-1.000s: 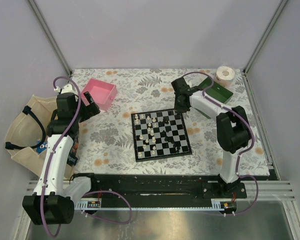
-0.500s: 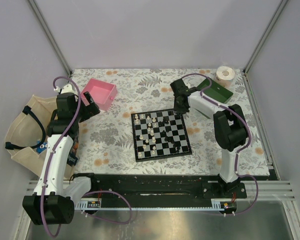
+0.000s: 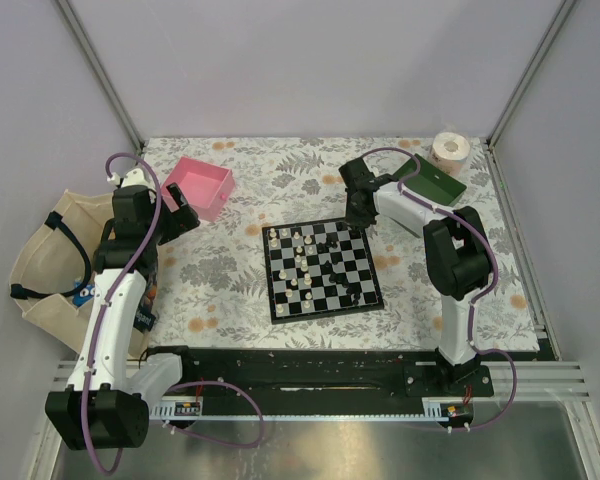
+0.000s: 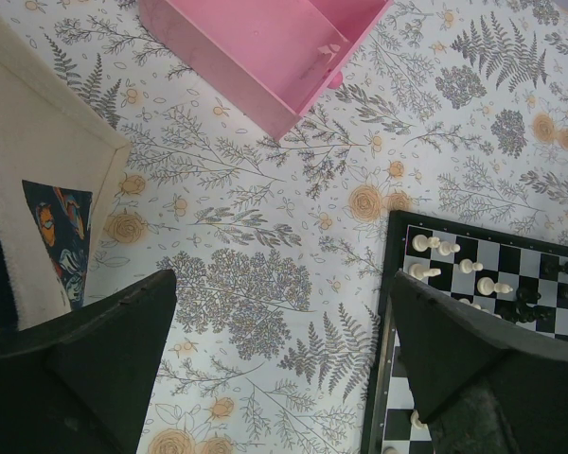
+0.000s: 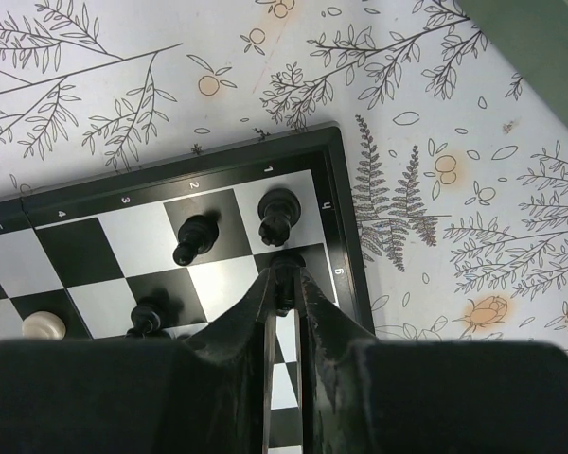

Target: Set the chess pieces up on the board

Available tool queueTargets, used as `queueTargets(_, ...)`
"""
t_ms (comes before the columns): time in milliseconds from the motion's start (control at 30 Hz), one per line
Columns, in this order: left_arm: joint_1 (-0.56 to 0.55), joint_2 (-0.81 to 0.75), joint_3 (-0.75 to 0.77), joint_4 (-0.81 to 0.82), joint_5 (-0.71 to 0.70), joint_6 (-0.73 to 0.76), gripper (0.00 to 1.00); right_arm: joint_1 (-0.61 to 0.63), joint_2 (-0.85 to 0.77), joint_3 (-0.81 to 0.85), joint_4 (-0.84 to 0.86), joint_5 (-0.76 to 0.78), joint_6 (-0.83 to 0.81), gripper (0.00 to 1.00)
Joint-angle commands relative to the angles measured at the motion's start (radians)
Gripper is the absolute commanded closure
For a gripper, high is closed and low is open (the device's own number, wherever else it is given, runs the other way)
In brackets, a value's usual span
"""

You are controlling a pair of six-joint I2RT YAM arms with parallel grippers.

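Top view: right gripper [image 3: 358,213] is down at the far right corner of the board [image 3: 320,300]. Left gripper [image 3: 187,218] is off the board, with the pink tray [image 3: 202,187] just beyond its fingertips.

Left wrist: fingers [image 4: 95,359] spread wide with nothing between them. Board corner sits just inside the right finger, with cream pieces [image 4: 422,243] ahead of it. Pink tray is far ahead and the bag [image 4: 28,180] is ahead of the left finger.

Right wrist: fingers [image 5: 237,331] clenched to a slit, gripping a small black piece [image 5: 283,301] over the board's corner squares. Two more black pieces [image 5: 277,216] stand just ahead of the tips.
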Motion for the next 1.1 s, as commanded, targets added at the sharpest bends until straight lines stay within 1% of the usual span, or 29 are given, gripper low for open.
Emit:
queueTargets(0,0.009,0.001,0.007,0.032,0.018,-0.009,0.01,-0.002,-0.019,0.015,0.012,0.007,-0.007,0.80)
queueTargets(67,0.009,0.002,0.007,0.033,0.018,-0.009,0.01,-0.002,-0.024,0.017,0.012,0.016,-0.010,0.72)
queueTargets(133,0.009,-0.001,0.007,0.033,0.018,-0.009,0.01,-0.002,-0.028,0.017,0.007,0.013,-0.015,0.72)
queueTargets(233,0.011,0.002,0.005,0.033,0.018,-0.009,0.01,-0.002,-0.045,0.017,0.007,0.014,-0.021,0.70)
queueTargets(300,0.011,0.001,0.005,0.033,0.018,-0.009,0.01,-0.004,-0.056,0.014,0.004,0.011,-0.023,0.66)
queueTargets(333,0.009,0.001,0.005,0.032,0.017,-0.009,0.01,-0.002,-0.068,0.012,0.002,0.010,-0.024,0.63)
queueTargets(400,0.012,0.002,0.005,0.033,0.018,-0.009,0.01,0.001,-0.099,0.003,0.004,0.005,-0.029,0.61)
queueTargets(433,0.012,0.002,0.007,0.033,0.018,-0.009,0.01,-0.001,-0.113,-0.003,0.005,0.005,-0.032,0.59)
queueTargets(600,0.012,0.004,0.007,0.033,0.018,-0.010,0.01,0.005,-0.191,-0.029,0.010,-0.018,-0.033,0.57)
queueTargets(733,0.014,0.005,0.005,0.033,0.043,-0.010,0.01,0.041,-0.226,-0.040,0.036,-0.072,-0.036,0.54)
queueTargets(933,0.015,0.004,0.007,0.033,0.040,-0.010,0.01,0.108,-0.179,0.009,0.016,-0.108,-0.038,0.54)
queueTargets(1067,0.015,0.004,0.007,0.032,0.042,-0.010,0.01,0.130,-0.142,0.021,0.004,-0.119,-0.035,0.54)
